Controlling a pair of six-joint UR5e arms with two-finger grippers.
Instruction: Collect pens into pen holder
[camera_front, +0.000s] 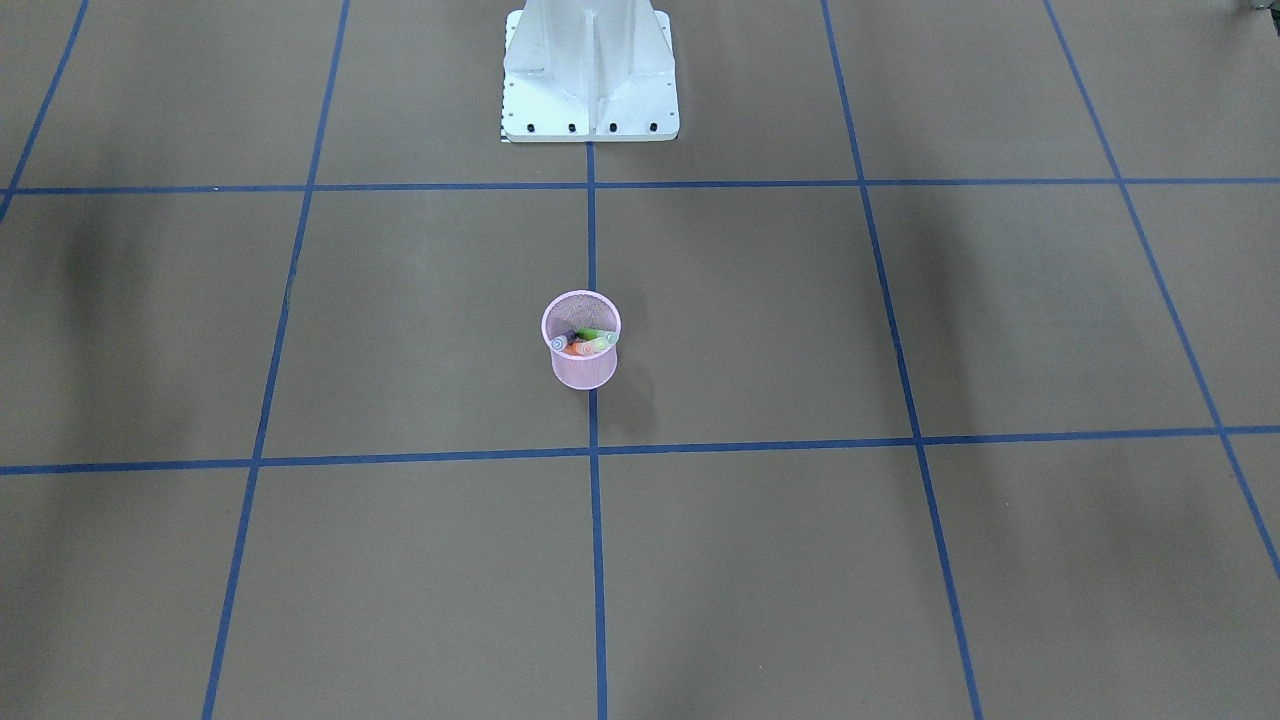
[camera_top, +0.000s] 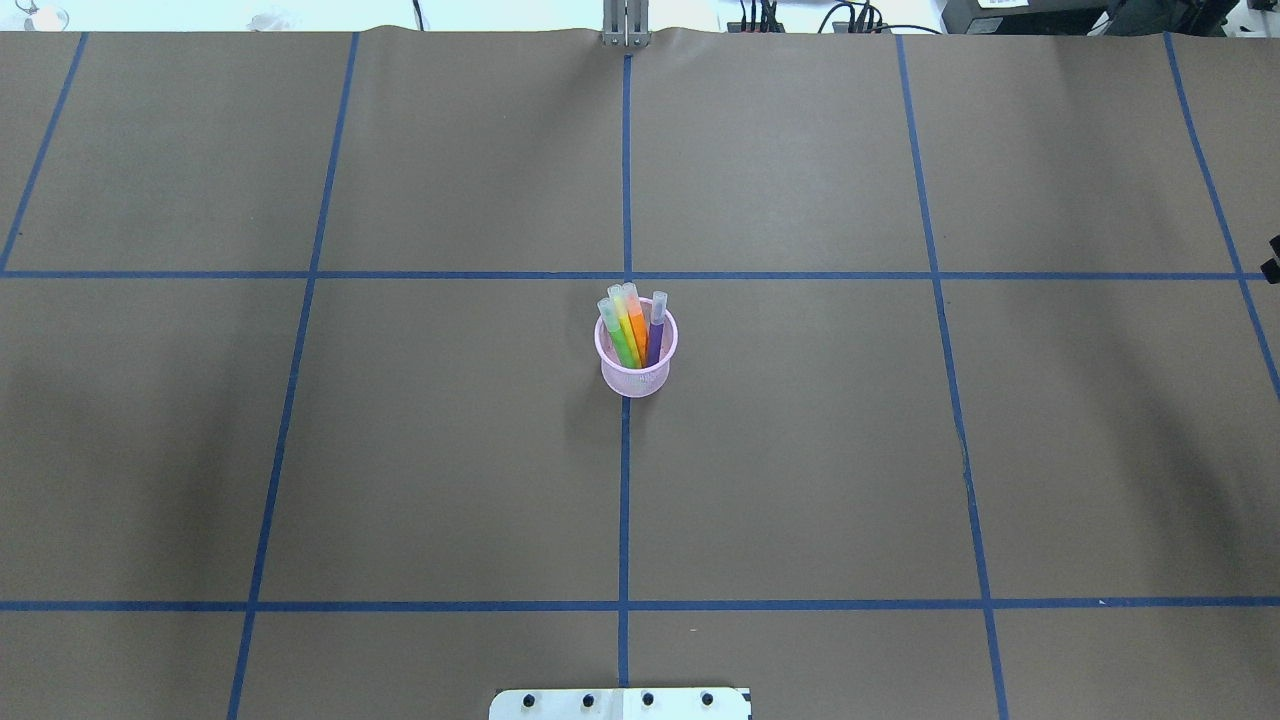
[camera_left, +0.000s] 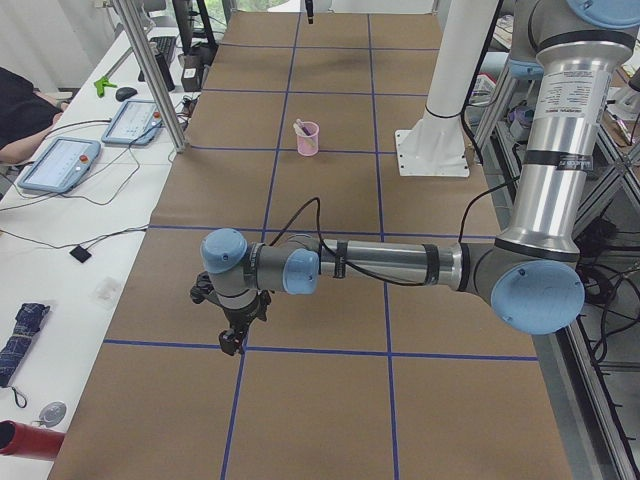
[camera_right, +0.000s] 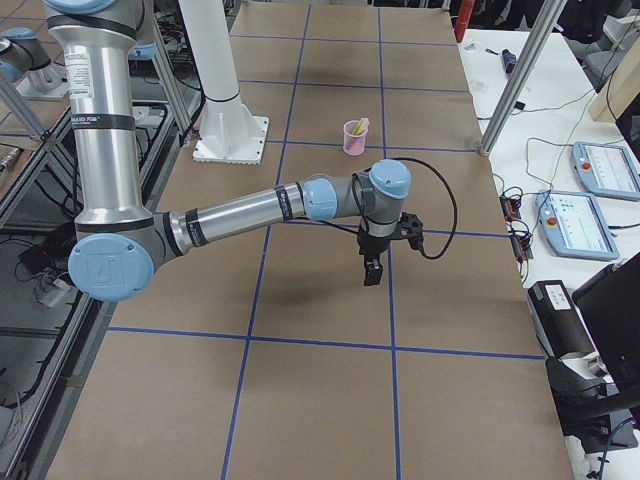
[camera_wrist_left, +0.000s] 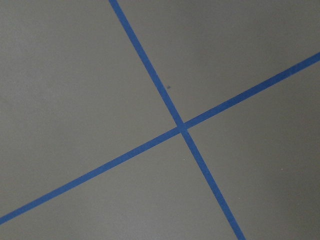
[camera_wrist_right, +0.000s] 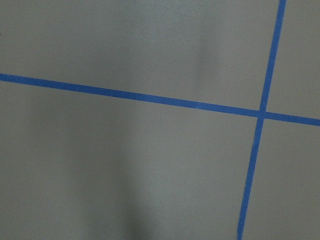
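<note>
Standing midway between the tabletop's edges: small round pink wire-mesh pen holder (camera_top: 636, 378), upright. Contents: four slim capped pens (camera_top: 636, 330) in green, yellow, orange and purple. No pen lies loose; collection judged complete. Left gripper (camera_left: 231, 343) and right gripper (camera_right: 371, 274) hang toward opposite end edges, and both are empty; whether they are open or closed cannot be told.

A robotics lab: a table (camera_top: 450, 450) papered brown and gridded with blue tape (camera_top: 625, 500), an industrial arm (camera_left: 545, 150) beside a white pedestal (camera_left: 445, 90), and teach pendants (camera_left: 57, 165) on the far-left bench (camera_left: 70, 290).
</note>
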